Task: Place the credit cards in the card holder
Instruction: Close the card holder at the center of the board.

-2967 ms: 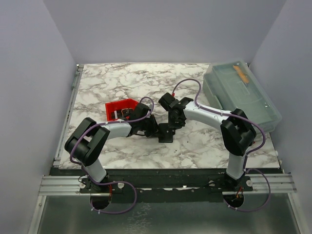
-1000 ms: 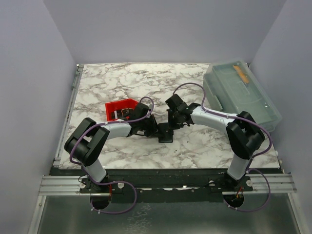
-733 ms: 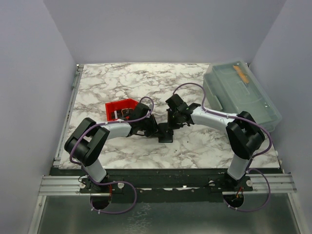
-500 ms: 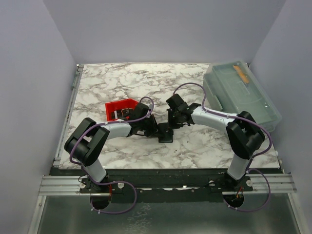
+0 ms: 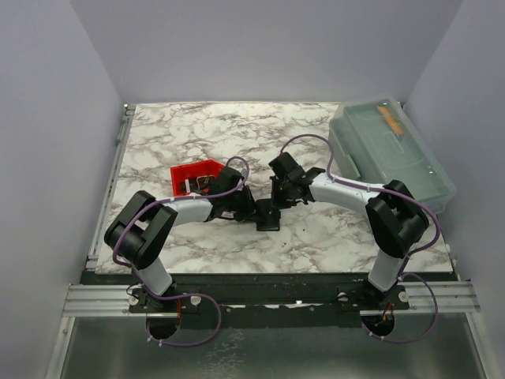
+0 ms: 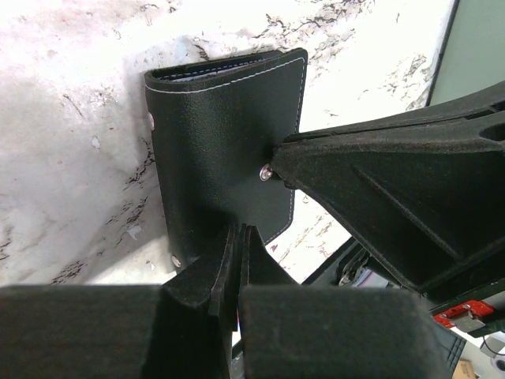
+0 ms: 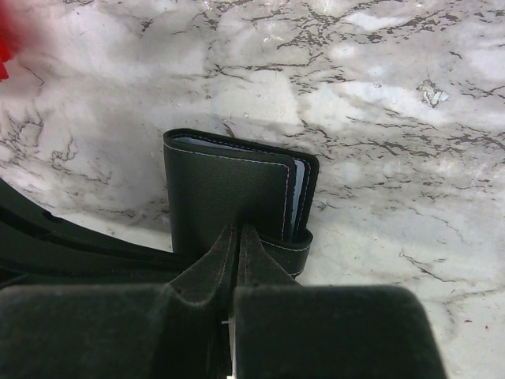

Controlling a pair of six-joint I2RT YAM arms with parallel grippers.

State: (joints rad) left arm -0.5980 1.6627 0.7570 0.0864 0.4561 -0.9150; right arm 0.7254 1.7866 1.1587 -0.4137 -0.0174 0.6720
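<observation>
The black card holder [image 5: 269, 217] lies folded shut on the marble table between both arms. In the left wrist view, the holder [image 6: 221, 126] shows a small metal snap, and my left gripper [image 6: 239, 230] is shut on its near edge. In the right wrist view, my right gripper [image 7: 239, 229] is shut, its tips resting on the holder's face [image 7: 229, 185]. Pale card edges [image 7: 295, 197] show inside the holder's right side. No loose credit cards show. In the top view, the left gripper [image 5: 254, 210] and the right gripper [image 5: 276, 204] meet over the holder.
A small red tray [image 5: 189, 172] holding small objects sits just behind the left wrist. A large translucent grey-blue lidded box [image 5: 390, 150] stands at the back right. One right finger [image 6: 379, 189] crosses the left wrist view.
Since three seconds ago, my right gripper has come down and in onto the holder. Over the last second, neither arm has visibly moved.
</observation>
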